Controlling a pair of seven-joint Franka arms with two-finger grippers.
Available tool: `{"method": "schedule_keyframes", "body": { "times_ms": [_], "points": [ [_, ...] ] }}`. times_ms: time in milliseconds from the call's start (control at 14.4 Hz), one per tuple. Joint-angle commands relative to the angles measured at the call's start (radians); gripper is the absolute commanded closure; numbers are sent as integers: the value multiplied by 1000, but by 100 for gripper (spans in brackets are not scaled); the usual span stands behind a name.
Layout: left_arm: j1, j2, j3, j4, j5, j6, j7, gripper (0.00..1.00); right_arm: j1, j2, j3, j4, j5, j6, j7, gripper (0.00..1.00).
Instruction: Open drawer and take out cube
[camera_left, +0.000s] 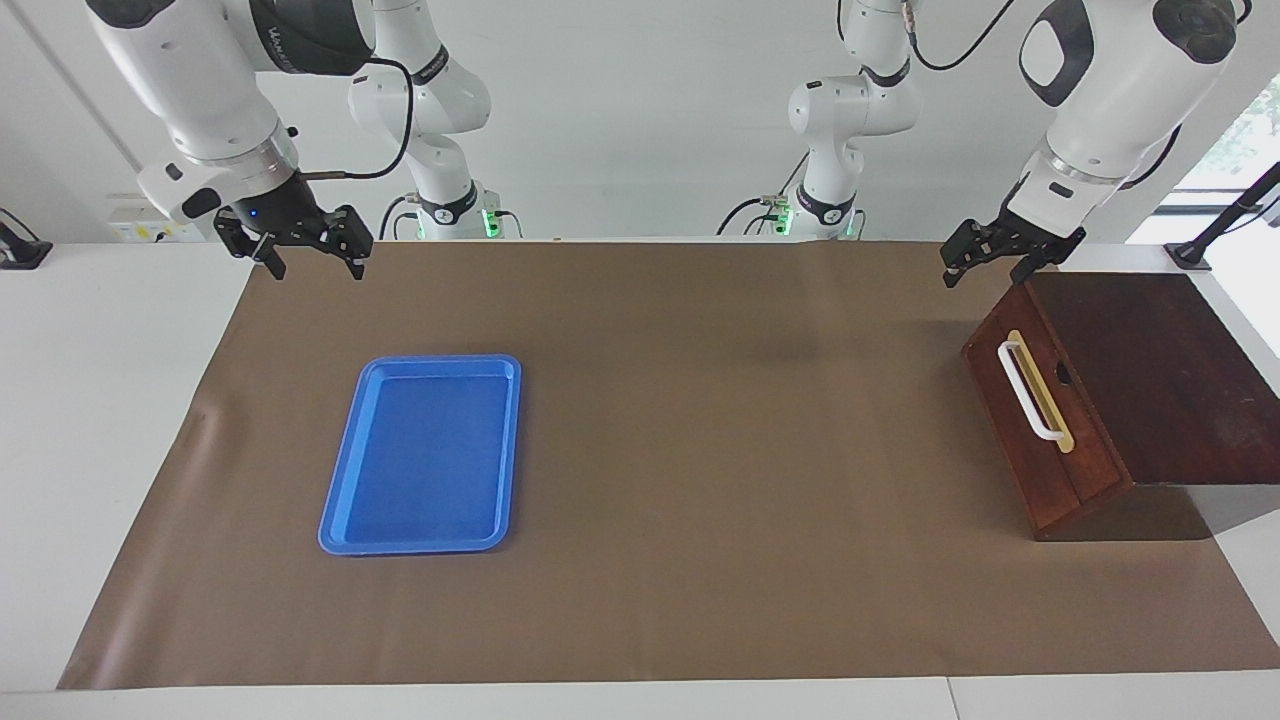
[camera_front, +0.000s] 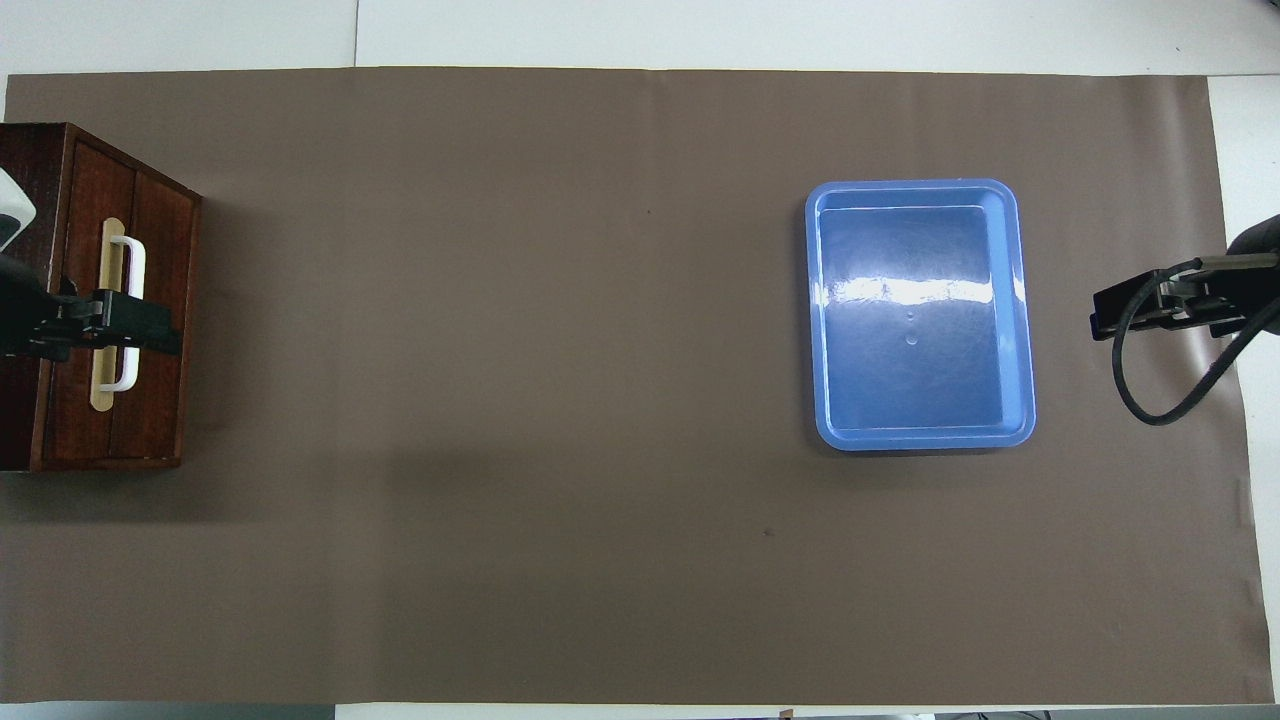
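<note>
The drawer (camera_left: 1018, 440) is shut in its dark reddish-brown wooden case at the left arm's end of the table, its front (camera_front: 155, 250) turned toward the middle of the table. Its white bar handle (camera_left: 1030, 390) lies on a pale strip. The cube is hidden. My left gripper (camera_left: 988, 268) hangs open in the air over the case's front; in the overhead view the left gripper (camera_front: 125, 328) overlaps the handle (camera_front: 135, 265). My right gripper (camera_left: 316, 265) hangs open over the mat at the right arm's end, holding nothing.
A blue plastic tray (camera_left: 420, 455) lies empty on the brown mat (camera_left: 700, 450) toward the right arm's end, and shows as the blue tray (camera_front: 920, 310) from overhead. White table shows around the mat.
</note>
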Motion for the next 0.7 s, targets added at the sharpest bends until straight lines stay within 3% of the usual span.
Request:
{"method": "schedule_keyframes", "body": {
  "times_ms": [0,626],
  "points": [
    [-3,-8,0,-2,8,9,11,0,-18,-14,10,-11,2,-9,-14,0],
    [-9,-8,-3,-2,37,19,10,0,-12,-15,12,-11,2,-18,-20,0]
  ]
}}
